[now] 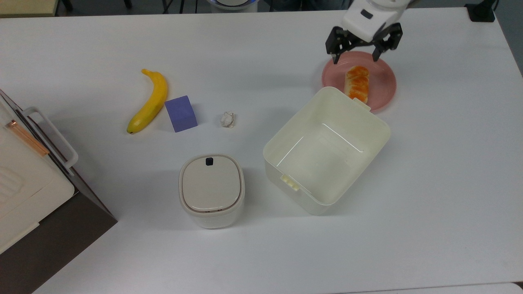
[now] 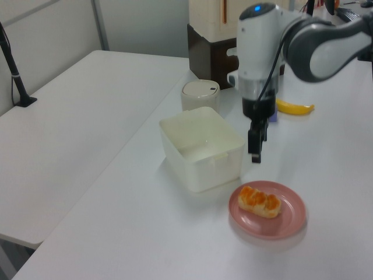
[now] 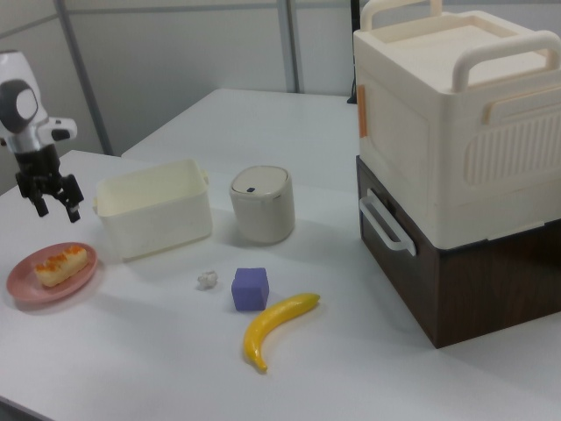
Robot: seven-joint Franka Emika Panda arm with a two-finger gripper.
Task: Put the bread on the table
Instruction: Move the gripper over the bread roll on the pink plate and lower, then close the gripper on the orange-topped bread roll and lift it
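The bread [image 1: 357, 83], a small bun with a glossy orange top, lies on a round pink plate [image 1: 384, 81] at the top view's back right. It also shows in the left view [image 2: 260, 201] and the right view [image 3: 61, 263]. My gripper [image 1: 355, 60] hovers open well above the plate's far edge, its two black fingers spread wider than the bun and holding nothing. From the side, the gripper [image 2: 255, 153] hangs above and behind the plate [image 2: 288, 224], clear of the bread. The white table [image 1: 429, 183] carries everything.
An open cream bin [image 1: 327, 151] stands right against the plate's near side. A lidded small bin [image 1: 211, 190], a paper wad [image 1: 227, 119], a purple cube [image 1: 181, 113] and a banana [image 1: 150, 101] lie toward the top view's left. A cream and brown appliance [image 1: 24, 183] fills the top view's left edge.
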